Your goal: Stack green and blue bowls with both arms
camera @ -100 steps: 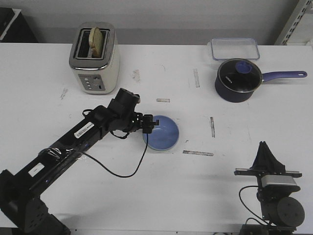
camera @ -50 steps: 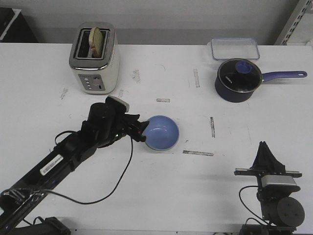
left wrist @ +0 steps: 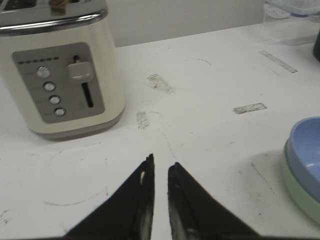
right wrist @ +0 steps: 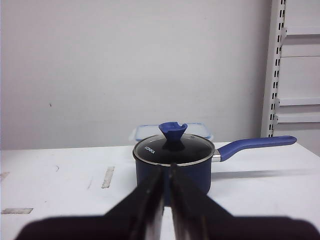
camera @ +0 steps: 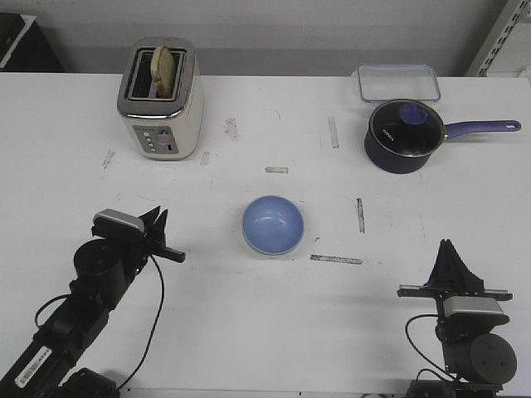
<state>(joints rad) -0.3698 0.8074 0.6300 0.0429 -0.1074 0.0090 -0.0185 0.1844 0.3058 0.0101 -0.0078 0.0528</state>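
The pale blue bowl sits upright in the middle of the table, nested inside the mint green bowl. In the front view the green one is almost wholly hidden under it. In the left wrist view the blue bowl rests in the green bowl, whose rim shows below it. My left gripper is well left of the stack and holds nothing. Its jaws stand nearly together. My right gripper is parked at the front right with its jaws together and empty.
A cream toaster with bread stands at the back left. A dark blue saucepan with a glass lid and long handle is at the back right. A clear plastic container lies behind the pan. Tape marks dot the table.
My left gripper let go of the blue bowl's rim and drew back to the left and toward the front. The bowl settled level. The right arm has not moved.
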